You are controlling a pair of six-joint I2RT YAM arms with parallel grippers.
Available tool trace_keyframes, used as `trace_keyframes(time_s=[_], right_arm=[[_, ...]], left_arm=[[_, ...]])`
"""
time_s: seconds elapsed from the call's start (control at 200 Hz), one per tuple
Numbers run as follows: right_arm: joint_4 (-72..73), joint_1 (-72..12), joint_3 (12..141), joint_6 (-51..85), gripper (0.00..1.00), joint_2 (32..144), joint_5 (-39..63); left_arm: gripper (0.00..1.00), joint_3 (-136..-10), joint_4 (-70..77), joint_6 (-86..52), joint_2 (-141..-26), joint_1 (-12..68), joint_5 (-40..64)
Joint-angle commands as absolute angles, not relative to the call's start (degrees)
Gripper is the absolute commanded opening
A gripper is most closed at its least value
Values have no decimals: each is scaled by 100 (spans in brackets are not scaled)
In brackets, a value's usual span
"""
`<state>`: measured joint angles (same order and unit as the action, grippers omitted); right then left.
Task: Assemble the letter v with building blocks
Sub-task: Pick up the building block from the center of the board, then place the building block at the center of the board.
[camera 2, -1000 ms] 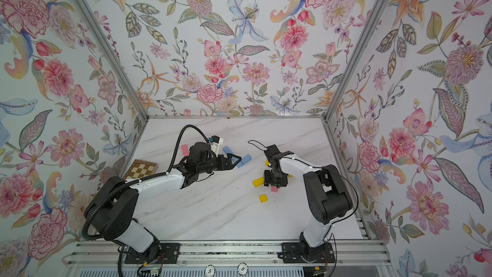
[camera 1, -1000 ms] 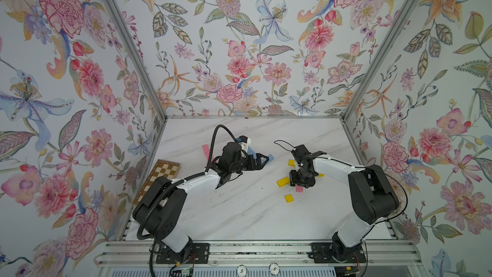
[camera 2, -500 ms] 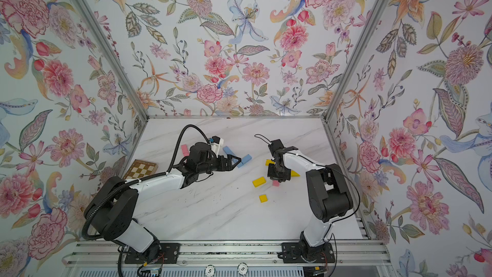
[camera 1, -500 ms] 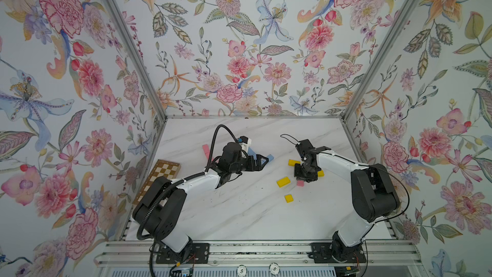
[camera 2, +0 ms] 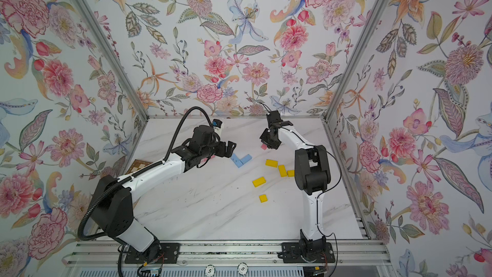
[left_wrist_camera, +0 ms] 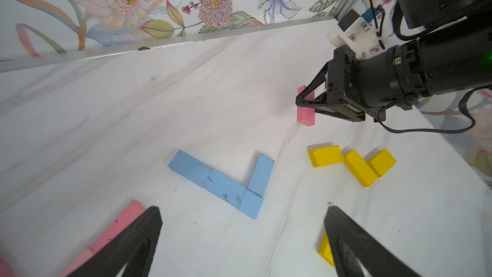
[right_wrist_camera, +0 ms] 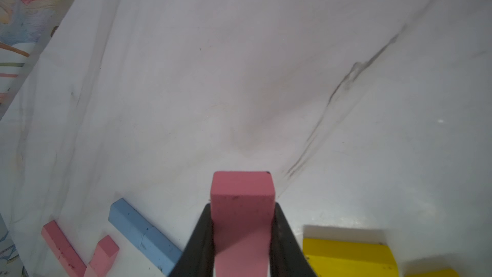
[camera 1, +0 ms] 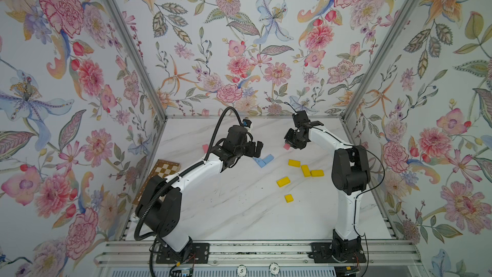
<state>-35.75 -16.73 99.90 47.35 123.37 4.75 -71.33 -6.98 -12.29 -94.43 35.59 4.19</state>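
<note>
- The right end effector (left_wrist_camera: 302, 103) was pinched narrow on a pink block (left_wrist_camera: 305, 114), held on end beyond the blue blocks (left_wrist_camera: 221, 182), toward the back wall. The block cleared the counter (left_wrist_camera: 186, 102).
- The blue blocks lay flat and touching in an angled figure with one arm shorter than the other.
- Three yellow blocks (left_wrist_camera: 356, 163) lay touching near the blue blocks on the right arm's side. Two loose yellow blocks (camera 1: 283, 181) lay further from the blue blocks, toward the robot.
- Two pink blocks (right_wrist_camera: 62, 246) met at an angle on the other side of the blue blocks.
- The left end effector (left_wrist_camera: 242, 207) hung wide and empty well above the counter.
- The step in hand looked like bringing the held block to the pink pair.
- The next move would call for carrying it past the blue blocks without nudging them. It would then be laid flat against the pink pair, and the left arm might need to give way.
</note>
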Motion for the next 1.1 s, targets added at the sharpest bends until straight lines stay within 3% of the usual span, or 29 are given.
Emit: trace_keyframes(time_s=[0.0,0.345,0.636,0.831,0.896,0.941,1.096], right_arm=[[-3548,-1875,10303,5352,23,12631,436],[-3445,-2090,10210,6114,27,12846,73],[-3381,-2102,10010,6220,42,12774,80],[-3307,-1939,10054,5650,60,12392,330],[-3297,-1734,9995,5324,79,12059,429],[-3291,-1554,9876,5065,98,11781,464],[-3119,-880,9141,4384,99,10837,965]], left_arm=[[99,-7413,-1373,-680,-9731,3559,-186],[99,-7468,-1371,-565,-10080,3616,-386],[99,-7985,-1500,-370,-10471,3713,-592],[99,-8165,-1247,-231,-10551,3753,-440],[99,-8335,-1242,-190,-10648,3778,-356],[99,-8502,-1254,-130,-10754,3802,-257],[98,-9260,-1394,57,-11487,3804,148]])
